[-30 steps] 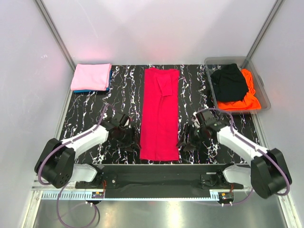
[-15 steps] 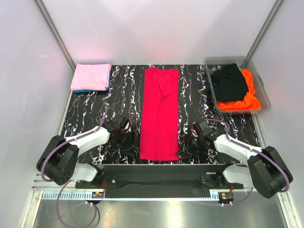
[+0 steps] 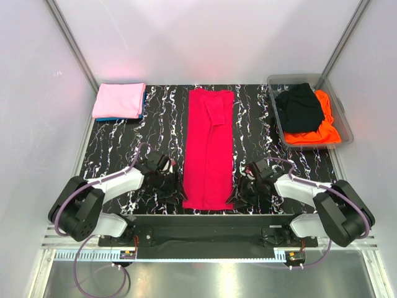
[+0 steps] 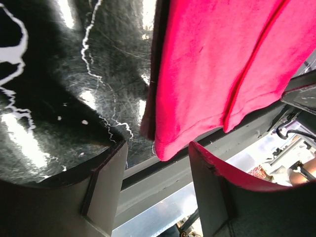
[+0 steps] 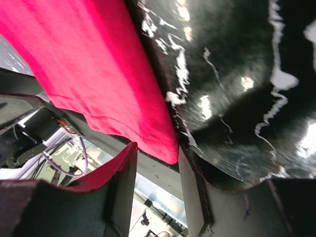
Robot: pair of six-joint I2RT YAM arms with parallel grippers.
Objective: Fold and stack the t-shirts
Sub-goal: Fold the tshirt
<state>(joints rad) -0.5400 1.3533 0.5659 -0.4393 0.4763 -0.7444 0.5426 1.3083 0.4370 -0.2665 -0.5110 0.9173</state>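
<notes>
The crimson-red t-shirt (image 3: 209, 149) lies folded into a long strip down the middle of the black marbled table (image 3: 118, 143). My left gripper (image 3: 175, 194) is open at its near left corner, which shows as the red hem corner (image 4: 170, 143) between the jaws. My right gripper (image 3: 237, 196) is open at the near right corner, seen in the right wrist view (image 5: 165, 148). A folded light pink tee (image 3: 119, 100) lies on a blue one (image 3: 111, 118) at the back left. The black tee (image 3: 300, 107) and orange tee (image 3: 324, 125) lie in the bin.
The clear plastic bin (image 3: 342, 118) stands at the back right. The table's near edge and the dark base rail (image 3: 211, 225) run just below the shirt's hem. White walls close in the sides and back.
Both grippers have moved toward the near edge and inward, from beside the shirt's lower sides to its two near corners. The shirt has not moved.
</notes>
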